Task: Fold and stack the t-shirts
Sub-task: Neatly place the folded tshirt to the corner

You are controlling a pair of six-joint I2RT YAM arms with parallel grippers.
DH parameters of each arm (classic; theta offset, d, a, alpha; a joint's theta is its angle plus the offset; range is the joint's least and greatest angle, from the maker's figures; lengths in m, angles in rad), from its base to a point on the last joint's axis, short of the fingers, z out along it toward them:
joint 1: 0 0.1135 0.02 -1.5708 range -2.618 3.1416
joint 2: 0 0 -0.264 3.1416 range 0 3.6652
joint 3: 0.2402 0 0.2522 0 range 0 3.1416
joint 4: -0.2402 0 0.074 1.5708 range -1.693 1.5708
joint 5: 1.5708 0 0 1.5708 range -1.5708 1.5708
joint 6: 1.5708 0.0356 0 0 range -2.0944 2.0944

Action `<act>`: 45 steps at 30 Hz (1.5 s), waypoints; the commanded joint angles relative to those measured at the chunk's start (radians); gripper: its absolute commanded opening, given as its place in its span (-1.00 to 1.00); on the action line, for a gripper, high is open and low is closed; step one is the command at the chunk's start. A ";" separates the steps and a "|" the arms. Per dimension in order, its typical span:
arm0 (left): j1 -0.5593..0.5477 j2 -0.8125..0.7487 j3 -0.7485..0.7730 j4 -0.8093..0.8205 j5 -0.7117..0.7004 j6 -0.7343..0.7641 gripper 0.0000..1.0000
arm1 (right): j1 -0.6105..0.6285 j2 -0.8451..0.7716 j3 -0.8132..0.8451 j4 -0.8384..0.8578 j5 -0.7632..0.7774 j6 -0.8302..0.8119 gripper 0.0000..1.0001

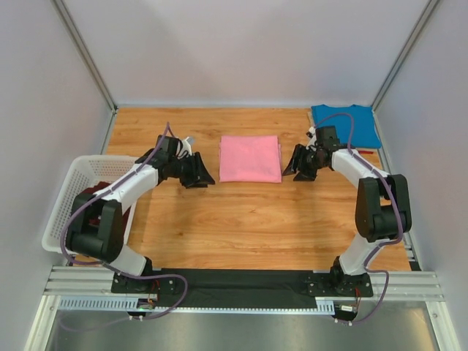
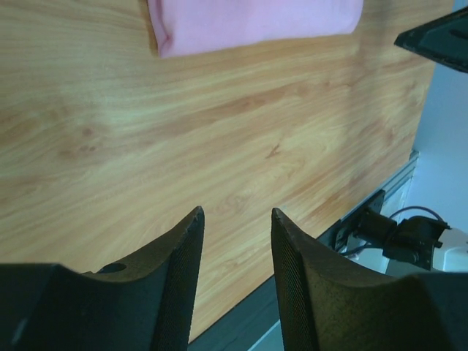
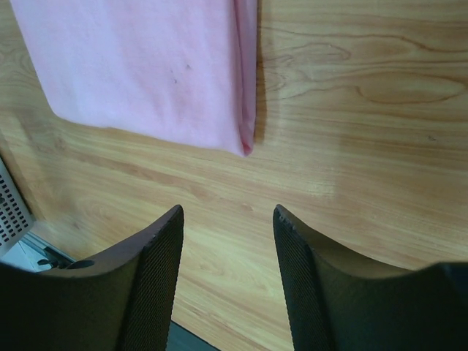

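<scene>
The pink t-shirt (image 1: 251, 158) is lying folded into a neat, flat rectangle at the middle of the wooden table (image 1: 241, 227), with the left gripper (image 1: 196, 174) hanging just beside its left edge and the right gripper (image 1: 300, 167) just beside its right edge. Neither is touching the cloth. Both wrist views are showing the pincers released, fingers apart with only bare wood between them, so neither is carrying anything. The blue t-shirt (image 1: 346, 124) is lying folded flat in the far right corner, well apart from the pink one. A dark maroon cloth (image 1: 84, 194) is showing inside the white lattice basket (image 1: 62, 212) at the left, mostly hidden by the left arm. The shirts are looking light, thin and limp. They are likely sagging and unfolding as soon as they are lifted by one point, and sliding easily over the smooth wood. The pink shirt's fold on the right side is showing as a rounded doubled edge, which suggests the layers are lying loose and not pressed. For a spread shirt, a sound hold would probably be a pinch at two spread points on the hem or shoulders, one per gripper, fingers pressing down to gather a little cloth. For a folded one, gripping through all layers at the folded edge should be keeping the stack together.
</scene>
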 commanded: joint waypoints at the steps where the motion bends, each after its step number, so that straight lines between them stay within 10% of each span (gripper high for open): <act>1: 0.003 0.062 0.067 0.171 0.032 -0.016 -0.03 | 0.002 0.013 -0.002 0.015 0.002 -0.010 0.07; 11: -0.009 0.386 0.185 0.199 0.061 -0.015 0.11 | 0.004 0.077 -0.103 0.189 -0.094 0.120 0.10; 35: -0.009 0.548 0.269 0.133 -0.002 -0.070 0.10 | 0.004 0.300 0.058 0.166 -0.125 0.111 -0.15; 39: -0.009 0.567 0.269 0.148 0.026 -0.079 -0.14 | 0.004 0.306 0.047 0.160 -0.119 0.093 -0.39; 43: -0.009 0.556 0.265 0.115 0.021 -0.061 -0.92 | 0.004 0.297 0.047 0.132 -0.113 0.076 -0.88; 45: -0.009 0.539 0.263 0.074 0.020 -0.050 -1.00 | 0.008 0.283 0.036 0.114 -0.107 0.074 -0.99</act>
